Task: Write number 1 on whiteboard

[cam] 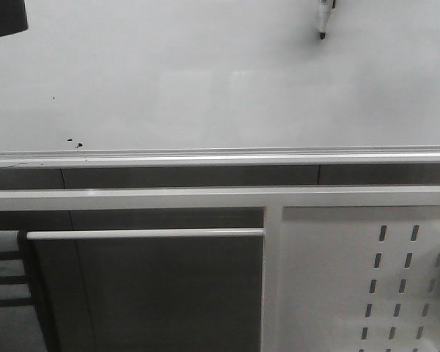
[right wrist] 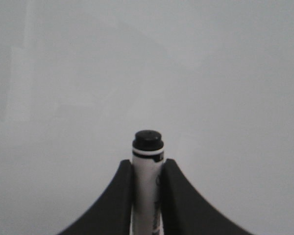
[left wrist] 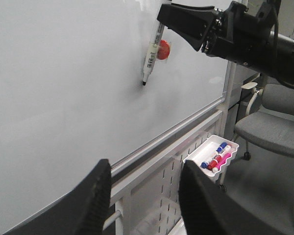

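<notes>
Setting: pale board fills the front view, with a white slotted panel (cam: pixel 367 279) below it.
Whiteboard (cam: pixel 205 81): glossy grey-white, upright; silver rail (cam: pixel 220 157) along its lower edge. We see no marker stroke on it in any view.
Specks (cam: pixel 75 141): small black marks low on the board, towards its left side, just above the rail.
Marker (left wrist: pixel 151 56): white barrel, black tip pointing down at the board; we cannot tell whether the tip touches.
Right gripper (right wrist: pixel 147 169): our fingers clamped on the marker barrel, one on each side.
Left gripper (left wrist: pixel 144 196): our fingers apart, nothing between them, well off the board.
Magnet (left wrist: pixel 162 49): red, round, on the board just beside the marker.
Tray (left wrist: pixel 213 156): white, hung on the slotted panel, holding blue, red and pink markers.
Chair (left wrist: pixel 272 125): grey seat, beyond the board's right end.
</notes>
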Available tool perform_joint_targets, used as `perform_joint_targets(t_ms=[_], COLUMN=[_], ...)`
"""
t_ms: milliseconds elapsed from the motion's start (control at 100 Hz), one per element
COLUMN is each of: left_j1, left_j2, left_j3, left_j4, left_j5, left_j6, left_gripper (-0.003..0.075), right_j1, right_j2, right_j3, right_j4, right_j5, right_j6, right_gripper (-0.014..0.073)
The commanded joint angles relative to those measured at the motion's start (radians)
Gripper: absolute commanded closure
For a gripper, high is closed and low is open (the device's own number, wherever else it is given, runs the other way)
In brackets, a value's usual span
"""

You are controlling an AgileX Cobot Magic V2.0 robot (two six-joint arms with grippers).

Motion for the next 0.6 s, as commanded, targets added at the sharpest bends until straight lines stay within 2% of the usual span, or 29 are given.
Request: perform_joint_targets(t_ms=[0,590], left_j1=[0.004,0.004], left_j2=[-0.013,-0.013], left_j3=[-0.022,-0.022], left_j4=[-0.058,-0.058], left_j5=[-0.048,-0.052], left_j6=[-0.010,-0.010], left_gripper=[0.0428,0.0428], right_j1=[-0.005,-0.005], right_j2=[-0.022,-0.022], right_j3=[-0.033,-0.005], right_j4=[0.006,0.006], right_j5=[-0.155,-0.115], right_j6=[-0.002,-0.002], right_gripper=[0.0643,0.0643])
